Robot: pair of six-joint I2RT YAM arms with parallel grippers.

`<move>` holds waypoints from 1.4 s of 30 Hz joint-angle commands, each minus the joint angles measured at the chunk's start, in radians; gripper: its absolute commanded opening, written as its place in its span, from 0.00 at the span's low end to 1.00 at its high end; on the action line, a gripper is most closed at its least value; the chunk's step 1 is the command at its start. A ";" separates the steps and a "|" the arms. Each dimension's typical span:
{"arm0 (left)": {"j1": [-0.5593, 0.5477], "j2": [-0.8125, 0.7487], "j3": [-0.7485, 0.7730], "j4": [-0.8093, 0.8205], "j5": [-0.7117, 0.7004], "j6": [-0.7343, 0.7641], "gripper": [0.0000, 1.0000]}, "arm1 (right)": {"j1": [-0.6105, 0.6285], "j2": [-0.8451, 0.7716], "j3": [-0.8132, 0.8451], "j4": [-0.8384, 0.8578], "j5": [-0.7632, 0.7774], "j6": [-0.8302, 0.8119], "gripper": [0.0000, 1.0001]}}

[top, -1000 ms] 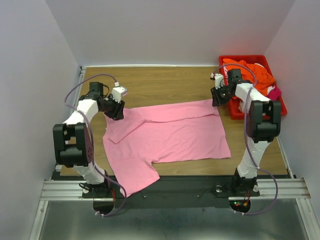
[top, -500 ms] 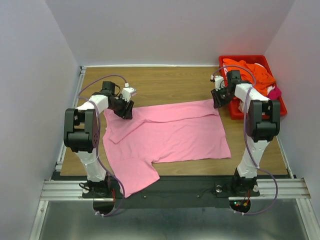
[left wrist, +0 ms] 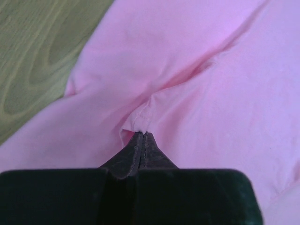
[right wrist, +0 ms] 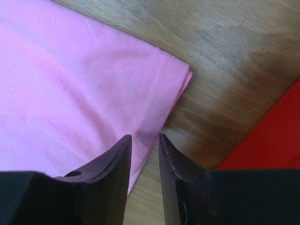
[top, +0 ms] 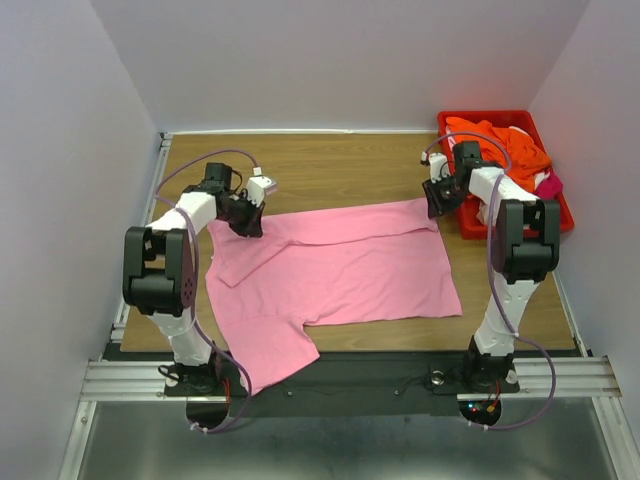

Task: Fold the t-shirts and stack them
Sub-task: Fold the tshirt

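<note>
Two claws meet one pink t-shirt (top: 340, 265), spread flat on the table (top: 330, 165). The left claw (left wrist: 143, 137) pinches a pucker near its far left corner (tips pressed together). The right claw (right wrist: 144, 140) hovers narrowly parted at the far right corner, holding nothing.

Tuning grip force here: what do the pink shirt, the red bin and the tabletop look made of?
Pink shirt: soft knit cloth, probably cotton jersey, matte; it creases and shows a stitched hem. Red bin: likely rigid plastic, smooth, slightly glossy, straight moulded rim. Tabletop: wood or wood-grain laminate; grain shows, which one is unclear.
</note>
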 commanded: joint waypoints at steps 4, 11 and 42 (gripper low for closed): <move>-0.077 -0.203 -0.103 -0.119 0.064 0.071 0.00 | 0.009 -0.004 0.043 -0.009 0.007 -0.005 0.35; -0.197 -0.243 -0.194 -0.175 0.068 0.125 0.35 | 0.009 0.000 0.059 -0.012 0.007 -0.008 0.35; -0.269 -0.239 -0.168 -0.054 -0.188 0.090 0.54 | 0.009 0.034 0.132 -0.042 -0.023 0.020 0.35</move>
